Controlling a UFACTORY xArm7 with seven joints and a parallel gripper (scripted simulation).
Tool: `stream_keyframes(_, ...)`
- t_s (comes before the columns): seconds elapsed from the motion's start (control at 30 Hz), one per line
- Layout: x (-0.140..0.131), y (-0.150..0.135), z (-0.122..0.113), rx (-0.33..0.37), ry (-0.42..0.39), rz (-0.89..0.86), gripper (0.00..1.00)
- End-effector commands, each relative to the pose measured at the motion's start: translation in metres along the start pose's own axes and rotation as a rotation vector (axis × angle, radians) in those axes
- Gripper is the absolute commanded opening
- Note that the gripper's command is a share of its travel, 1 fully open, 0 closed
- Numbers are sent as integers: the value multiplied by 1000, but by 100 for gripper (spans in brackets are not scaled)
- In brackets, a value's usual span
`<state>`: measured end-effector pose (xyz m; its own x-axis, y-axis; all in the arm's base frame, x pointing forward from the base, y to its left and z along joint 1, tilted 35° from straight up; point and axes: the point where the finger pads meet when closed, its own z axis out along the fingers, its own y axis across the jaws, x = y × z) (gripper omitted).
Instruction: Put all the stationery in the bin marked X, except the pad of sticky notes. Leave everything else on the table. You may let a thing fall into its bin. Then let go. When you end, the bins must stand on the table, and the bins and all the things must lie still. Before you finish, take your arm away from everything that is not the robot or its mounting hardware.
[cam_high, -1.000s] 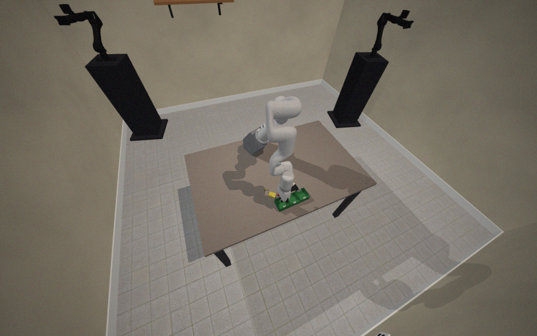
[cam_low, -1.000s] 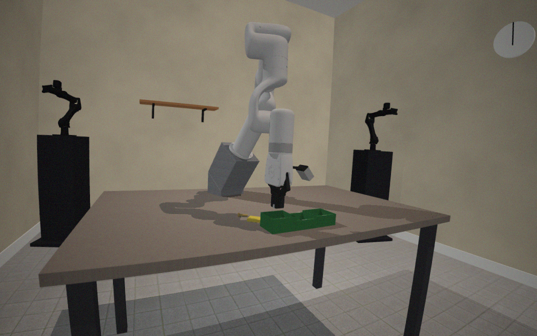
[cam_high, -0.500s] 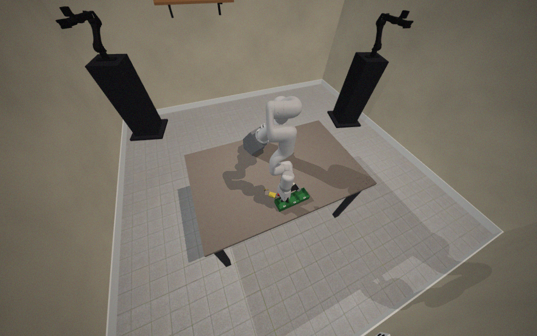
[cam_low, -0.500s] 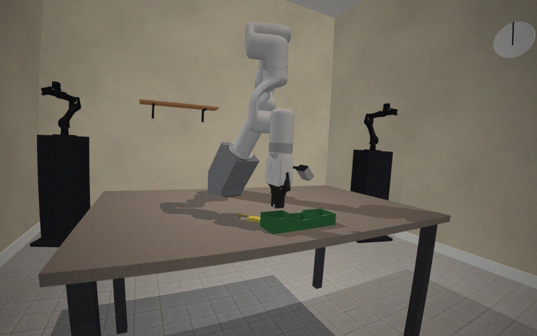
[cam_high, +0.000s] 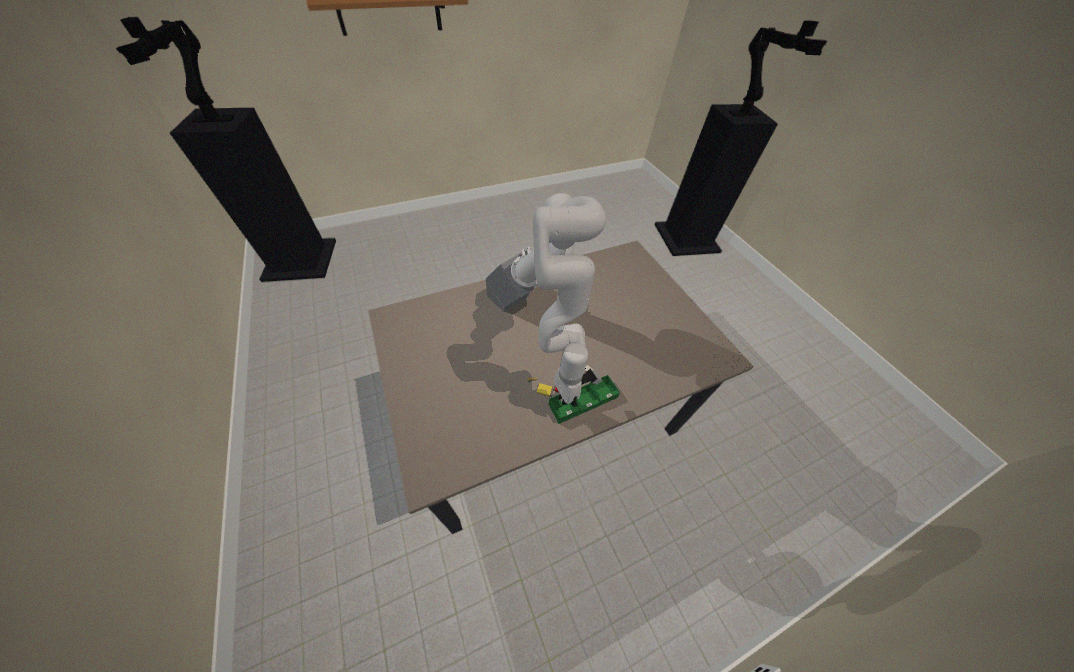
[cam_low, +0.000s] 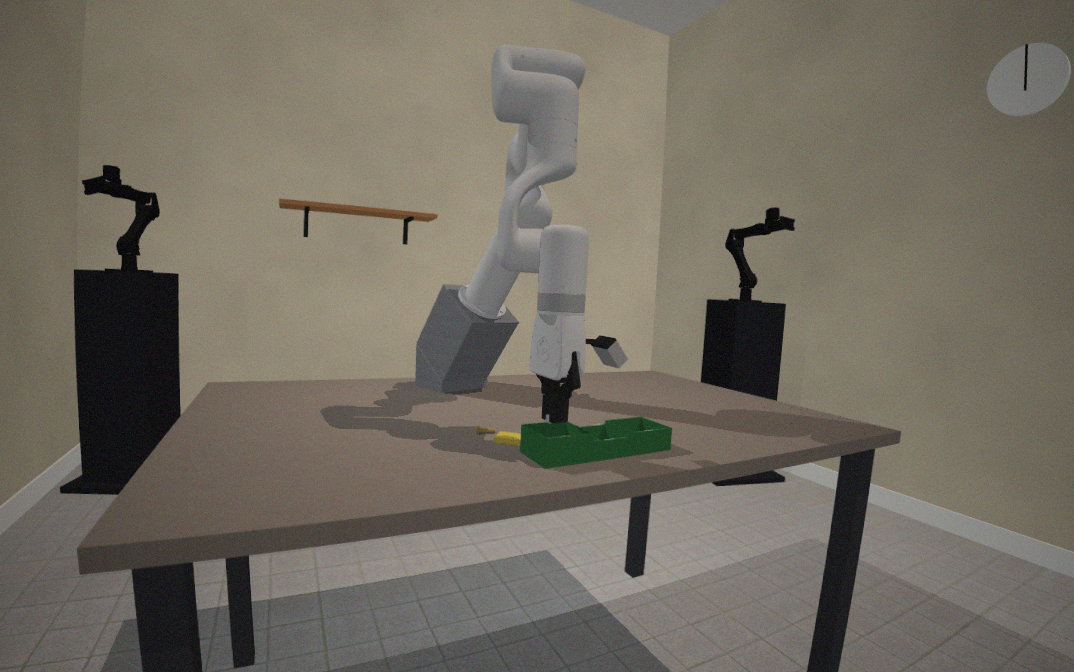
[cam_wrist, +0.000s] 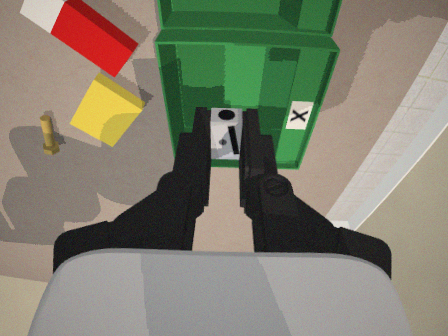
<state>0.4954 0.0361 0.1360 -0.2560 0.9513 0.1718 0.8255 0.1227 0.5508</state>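
Wrist view: my pincer (cam_high: 570, 401) (cam_low: 556, 418) (cam_wrist: 225, 130) is clamped on a small grey sharpener (cam_low: 547, 417) (cam_wrist: 218, 131), one black finger against each side of it. The sharpener's dark round hole and black slot face up toward the camera. I have it above the green bin marked X (cam_high: 559, 416) (cam_low: 538, 453) (cam_wrist: 311, 87), near one end wall, and the white X label (cam_high: 568, 412) (cam_wrist: 299, 115) shows to the right of my fingers. The exterior view has my fingertips just over that bin's rim.

Next to the X bin, more green compartments (cam_high: 605, 383) (cam_low: 653, 439) (cam_wrist: 245, 12) run on in a row. On the other side of the X bin from its label, a yellow pad (cam_high: 544, 389) (cam_low: 506, 438) (cam_wrist: 102, 112) lies flat on the table (cam_high: 459, 443) (cam_low: 316, 491) (cam_wrist: 30, 65), near the bin and apart from it. A red-and-white block (cam_high: 555, 389) (cam_wrist: 92, 37) lies near the bin too, also outside it. Farther from the X bin, past the pad, a brass bolt (cam_high: 532, 380) (cam_low: 483, 431) (cam_wrist: 47, 135) lies on its side.
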Motion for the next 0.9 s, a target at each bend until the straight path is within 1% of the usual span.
stream_keyframes(0.0,-1,2,13,-3,-1,1,0)
stream_keyframes(0.1,-1,2,19,-3,-1,1,0)
stream_keyframes(0.17,-1,2,19,-3,-1,1,0)
stream_keyframes(0.53,-1,2,40,-3,-1,0,0)
stream_keyframes(0.87,-2,3,40,-3,-1,0,0)
